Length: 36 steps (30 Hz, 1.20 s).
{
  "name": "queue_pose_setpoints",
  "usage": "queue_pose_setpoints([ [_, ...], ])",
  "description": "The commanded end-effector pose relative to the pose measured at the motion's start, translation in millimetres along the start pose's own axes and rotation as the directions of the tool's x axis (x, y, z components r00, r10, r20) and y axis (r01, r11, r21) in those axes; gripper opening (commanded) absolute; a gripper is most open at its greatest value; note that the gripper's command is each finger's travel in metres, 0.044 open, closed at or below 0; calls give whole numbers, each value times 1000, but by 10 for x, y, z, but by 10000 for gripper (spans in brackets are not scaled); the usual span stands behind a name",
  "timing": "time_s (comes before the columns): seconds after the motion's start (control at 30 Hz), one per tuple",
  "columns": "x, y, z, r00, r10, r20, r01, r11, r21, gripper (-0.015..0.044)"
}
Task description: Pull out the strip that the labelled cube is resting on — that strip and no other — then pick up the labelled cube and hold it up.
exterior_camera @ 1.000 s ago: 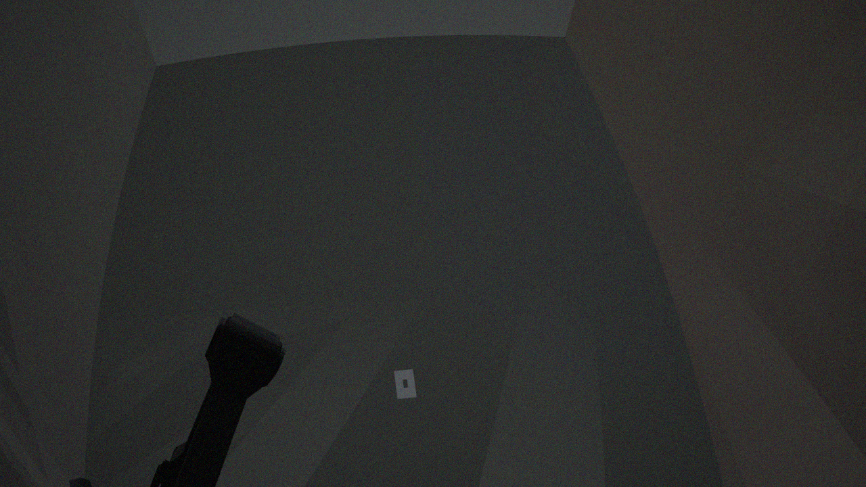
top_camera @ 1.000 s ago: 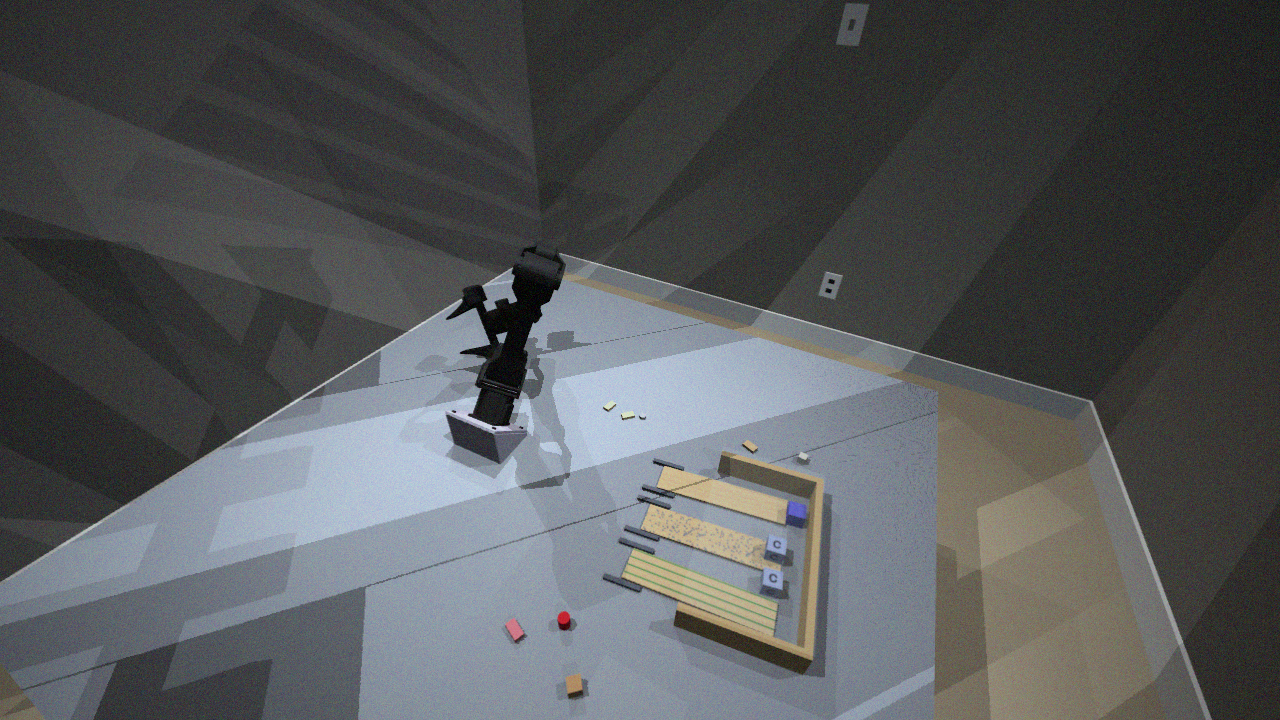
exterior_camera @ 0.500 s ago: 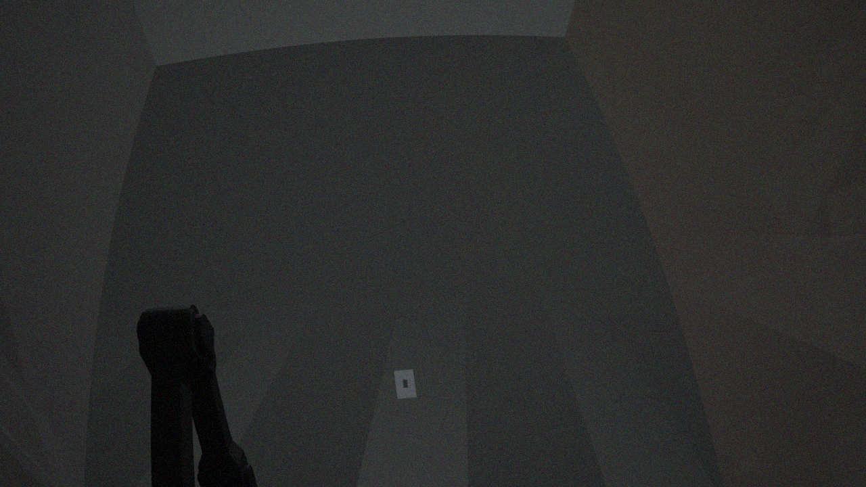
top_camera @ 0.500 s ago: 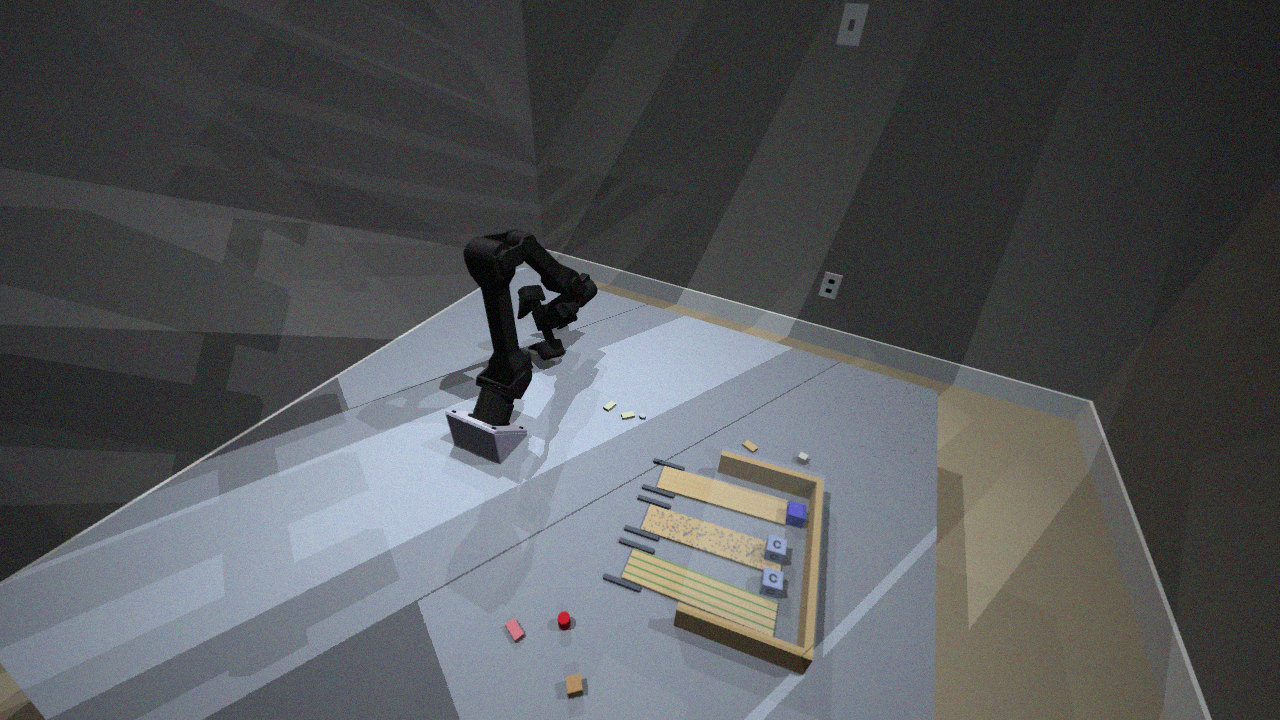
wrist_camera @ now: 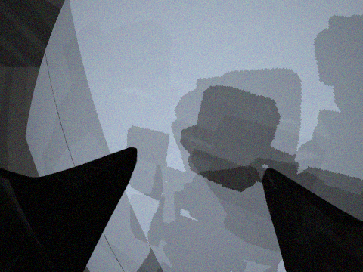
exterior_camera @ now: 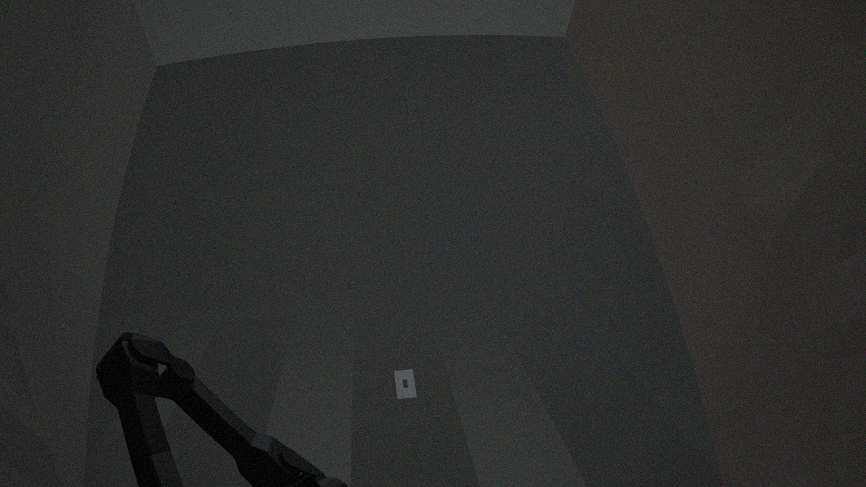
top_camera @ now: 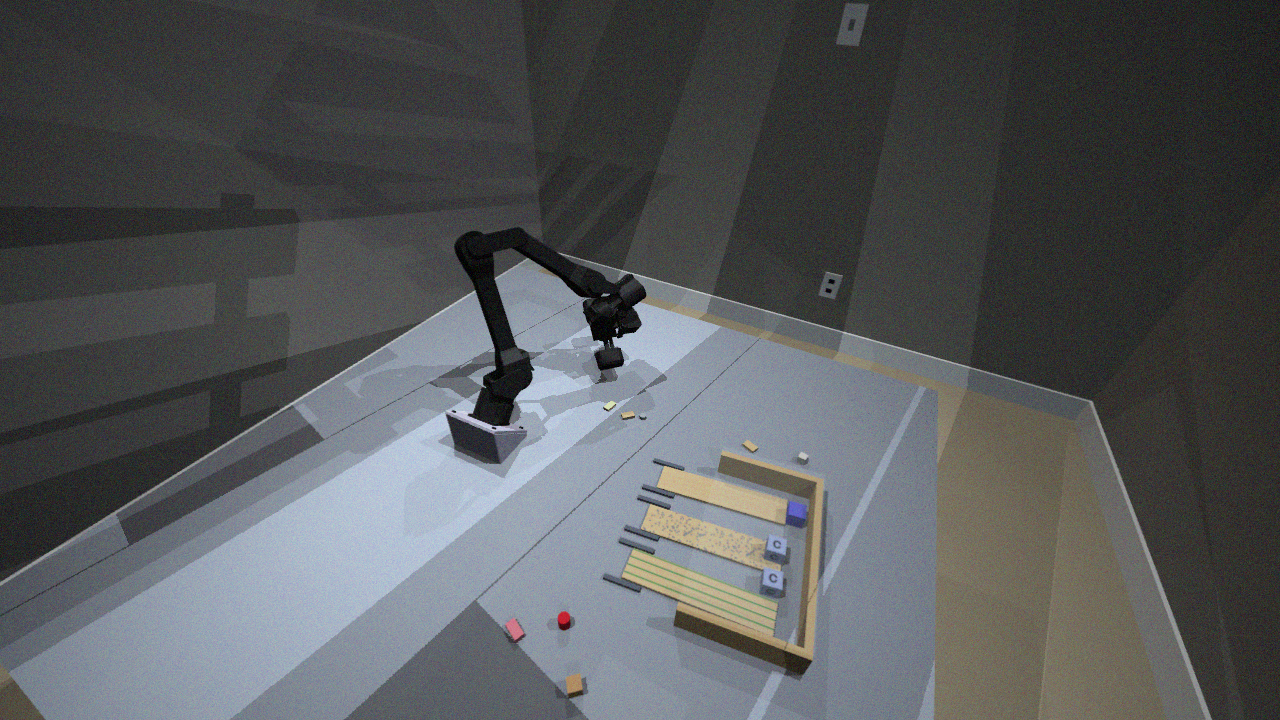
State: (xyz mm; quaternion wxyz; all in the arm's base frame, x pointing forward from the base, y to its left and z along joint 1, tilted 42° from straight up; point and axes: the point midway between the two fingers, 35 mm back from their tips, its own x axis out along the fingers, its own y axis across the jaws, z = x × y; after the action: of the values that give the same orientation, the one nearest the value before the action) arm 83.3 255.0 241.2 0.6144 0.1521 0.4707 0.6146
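Observation:
My gripper point(top_camera: 617, 341) point(wrist_camera: 202, 165) is open and empty, above the table behind the frame and a little to its left. A plain strip point(top_camera: 716, 492), a speckled strip point(top_camera: 698, 530) and a green-striped strip point(top_camera: 693, 586) lie side by side, their far ends inside the wooden frame point(top_camera: 738, 636). A blue cube point(top_camera: 796, 514) is at the plain strip's far end. One grey cube marked C point(top_camera: 776, 548) is at the speckled strip's far end. Another grey cube marked C point(top_camera: 772, 582) is near the striped strip's upper far corner; its exact support is unclear.
Dark bars point(top_camera: 668, 464) point(top_camera: 621, 582) flank the strips' near ends. A red cylinder point(top_camera: 563, 619), a pink block point(top_camera: 513, 629) and an orange block point(top_camera: 573, 685) lie nearer the camera. Small yellow pieces point(top_camera: 609, 405) point(top_camera: 750, 445) and a white cube point(top_camera: 802, 457) lie farther back.

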Motion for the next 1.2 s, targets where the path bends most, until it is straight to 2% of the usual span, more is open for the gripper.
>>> queue_pose_setpoints([
  [0.0,-137,-366,289,992,-80,102,76,996,42,400],
  [0.23,-677,-1206,702,917,-266,296,228,961,157,400],
  [0.47,-1498,-2025,782,764,-470,443,364,880,305,400],
  [0.7,-2452,-2680,470,558,-646,521,430,762,484,400],
  [0.97,-3467,-3101,-296,306,-783,542,405,622,670,400],
  [1.17,-3543,-3122,-379,284,-792,540,400,610,684,400],
])
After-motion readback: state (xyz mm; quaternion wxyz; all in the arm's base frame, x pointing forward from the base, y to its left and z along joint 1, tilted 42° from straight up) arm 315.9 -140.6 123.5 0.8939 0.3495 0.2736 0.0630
